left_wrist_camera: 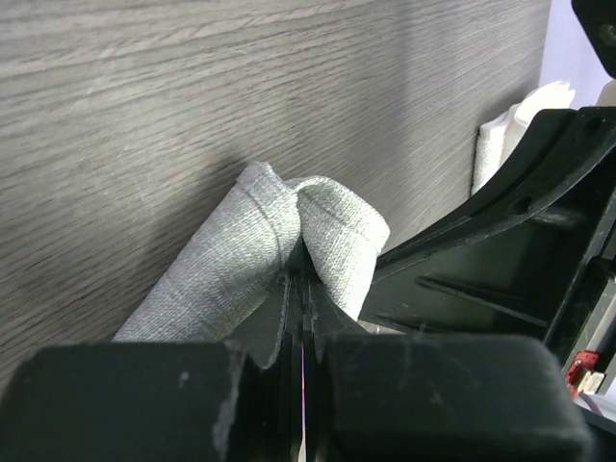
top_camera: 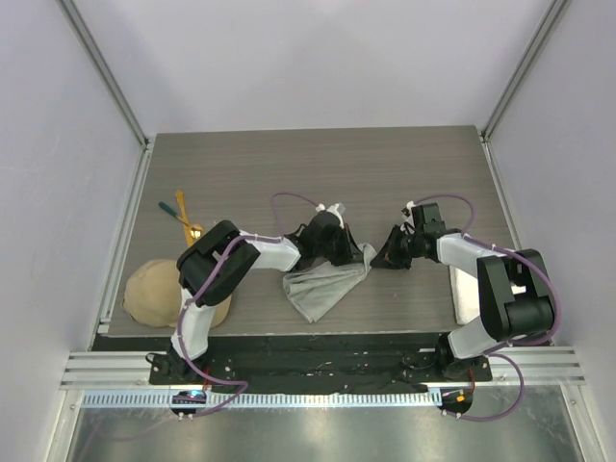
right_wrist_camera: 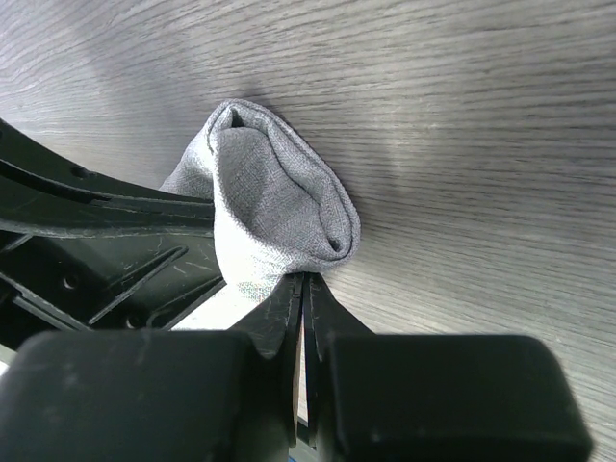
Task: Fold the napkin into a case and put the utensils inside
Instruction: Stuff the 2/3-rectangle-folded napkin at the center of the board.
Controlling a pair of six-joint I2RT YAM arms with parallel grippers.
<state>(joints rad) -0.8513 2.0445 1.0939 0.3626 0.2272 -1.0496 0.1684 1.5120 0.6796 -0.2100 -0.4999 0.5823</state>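
Light grey napkin (top_camera: 322,289) — raised at one end between both grippers, centre of the wood-grain table (top_camera: 414,173).
Grip: left gripper (left_wrist_camera: 298,281) closed tight on a folded edge of the cloth; right gripper (right_wrist_camera: 304,281) likewise clamped on the bunched end, tips nearly meeting. The rest of the napkin trails crumpled toward the near edge. The utensils (top_camera: 185,219) lie well apart at the left — gold spoon (top_camera: 195,231) among them — just beyond a tan cap (top_camera: 154,294). White towel (top_camera: 466,298) near right.
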